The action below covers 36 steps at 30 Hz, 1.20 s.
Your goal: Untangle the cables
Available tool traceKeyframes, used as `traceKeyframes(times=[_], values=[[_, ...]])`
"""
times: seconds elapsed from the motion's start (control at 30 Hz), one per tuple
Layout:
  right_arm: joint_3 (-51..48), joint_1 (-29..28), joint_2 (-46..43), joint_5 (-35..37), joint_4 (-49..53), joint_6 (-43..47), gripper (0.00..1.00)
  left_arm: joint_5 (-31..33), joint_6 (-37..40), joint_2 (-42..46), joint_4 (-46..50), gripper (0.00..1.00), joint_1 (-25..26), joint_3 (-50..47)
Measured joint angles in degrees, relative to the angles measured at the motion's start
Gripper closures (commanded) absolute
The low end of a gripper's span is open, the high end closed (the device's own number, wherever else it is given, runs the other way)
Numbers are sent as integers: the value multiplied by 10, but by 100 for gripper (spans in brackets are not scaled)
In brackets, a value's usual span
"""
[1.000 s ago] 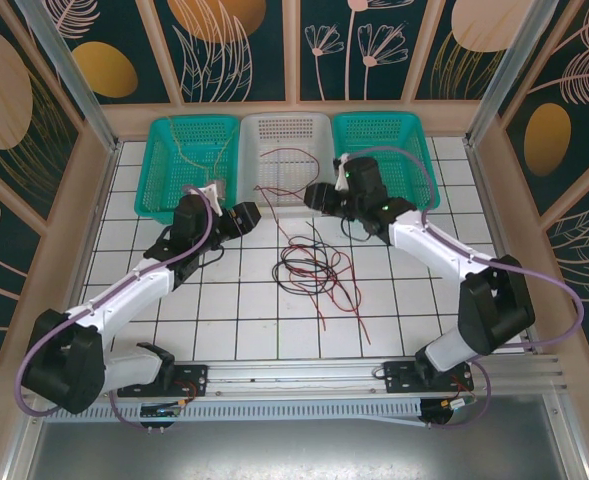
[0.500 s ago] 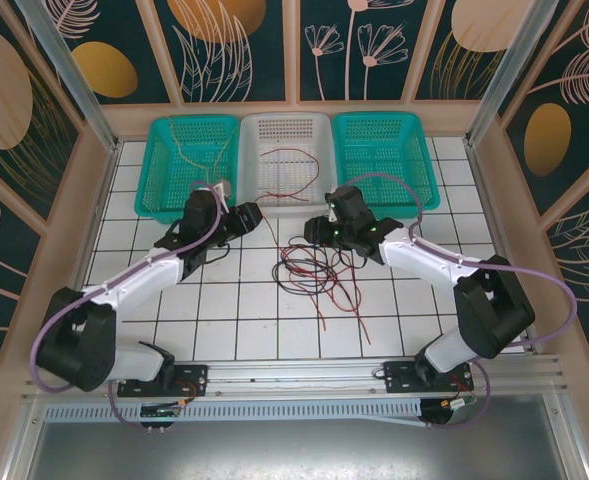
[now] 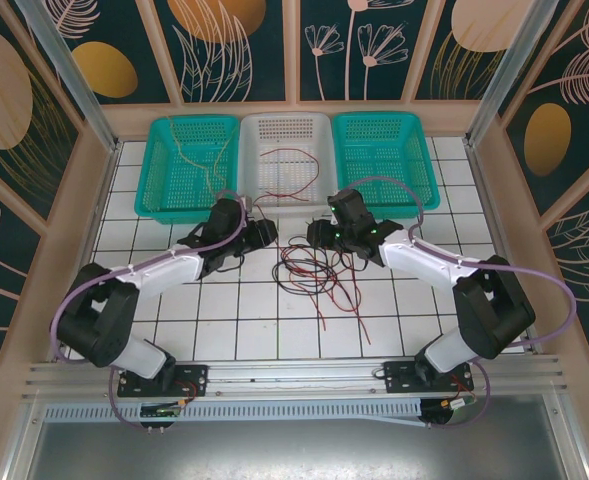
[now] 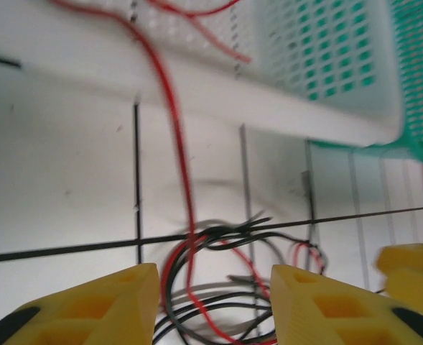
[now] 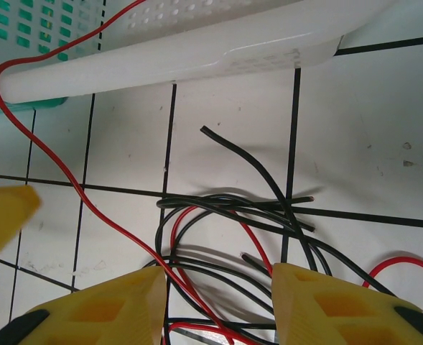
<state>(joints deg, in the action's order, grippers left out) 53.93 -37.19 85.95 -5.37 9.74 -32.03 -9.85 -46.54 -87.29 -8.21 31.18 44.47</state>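
Glossy white tiles with dark grout lines surface the bench (image 3: 224,310). The thin cables (image 3: 309,268) wear smooth red and black insulation. The white basket (image 3: 284,117), the left teal basket (image 3: 160,160) and the right teal basket (image 3: 426,160) are perforated moulded plastic with a faint sheen. The left end effector (image 4: 212,295) and the right end effector (image 5: 218,302) carry matt yellow plastic fingers (image 5: 103,309). The rail (image 3: 304,372) looks like brushed metal.

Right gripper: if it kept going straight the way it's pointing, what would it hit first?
Probably the tangled cables on the table, straight ahead of the right gripper, whose jaws stand open. The white basket sits farther on, though depth is hard to judge.
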Motion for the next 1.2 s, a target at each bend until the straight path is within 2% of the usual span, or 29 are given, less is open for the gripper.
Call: traceKeyframes(times=[0.17,0.5,0.57,0.77,0.97,1.2], values=[[0,1,-15,0,0,0,57,16,0,-33,10,58,0,7],[-4,10,-20,0,-1,0,57,2,-6,-79,-9,59,4,40],[-4,10,-10,5,-1,0,59,-2,-7,-79,-17,60,4,40],[-3,11,51,19,-1,2,62,-18,-13,-79,-27,54,4,40],[2,11,87,24,0,2,64,-22,-21,-83,-40,68,4,40],[0,11,64,26,-3,3,67,-27,-24,-101,-47,96,4,40]])
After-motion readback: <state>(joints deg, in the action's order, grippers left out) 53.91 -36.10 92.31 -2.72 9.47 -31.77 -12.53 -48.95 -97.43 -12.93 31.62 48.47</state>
